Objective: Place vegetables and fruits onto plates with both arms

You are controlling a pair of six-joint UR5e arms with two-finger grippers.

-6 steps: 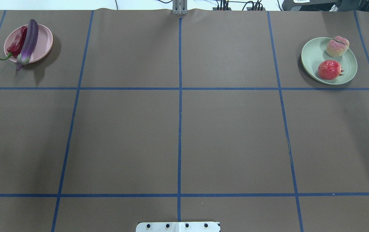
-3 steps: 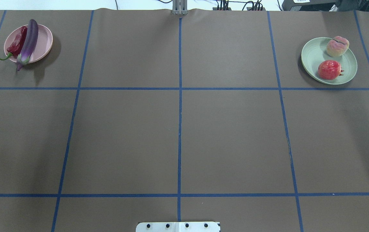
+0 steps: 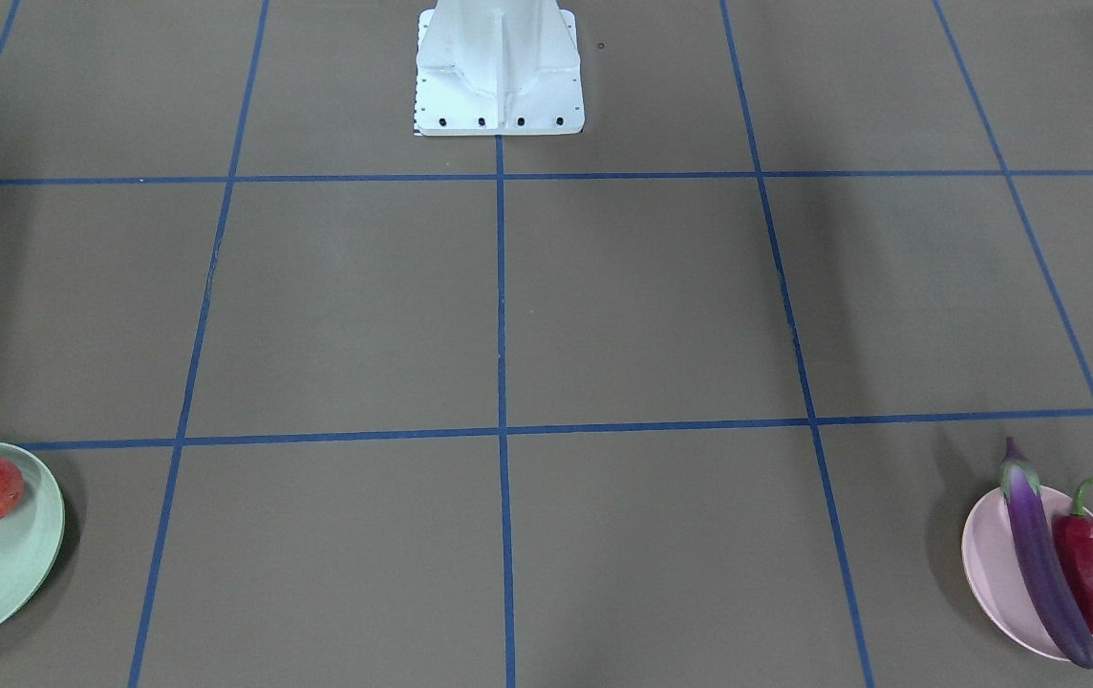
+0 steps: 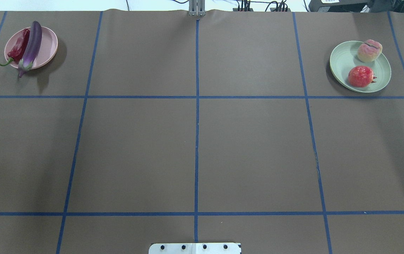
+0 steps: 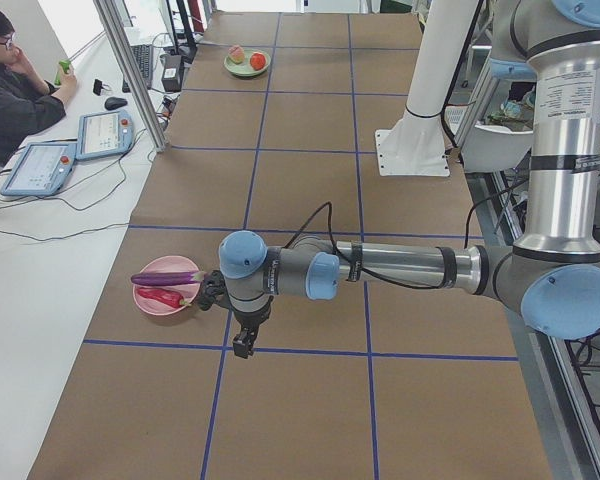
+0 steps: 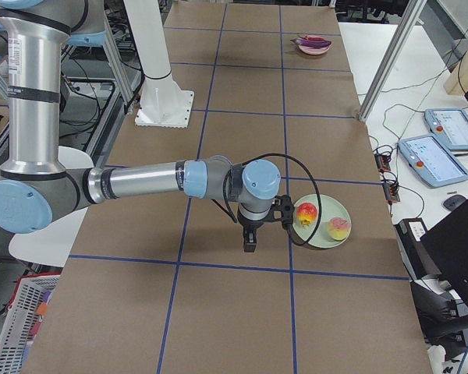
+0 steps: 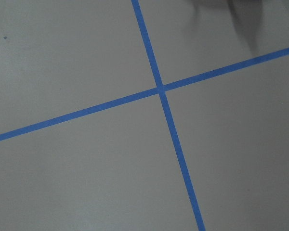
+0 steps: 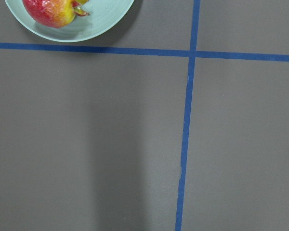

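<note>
The purple eggplant [image 4: 32, 44] and red chili [image 4: 18, 47] lie side by side on the pink plate [image 4: 48, 46] at the far left. The peach [image 4: 369, 50] and the pomegranate-like fruit [image 4: 360, 76] sit on the green plate [image 4: 343, 61] at the far right. The left gripper [image 5: 242, 345] shows only in the exterior left view. It points down just beside the pink plate [image 5: 150, 300]. The right gripper [image 6: 249, 245] shows only in the exterior right view, pointing down beside the green plate [image 6: 324, 210]. Both are open.
Blue tape lines divide the brown table cover into squares. The white base block [image 3: 499, 67] stands at the robot's edge of the table. An operator [image 5: 20, 90] sits at a side desk with tablets. An aluminium post [image 5: 130, 75] stands by the table edge.
</note>
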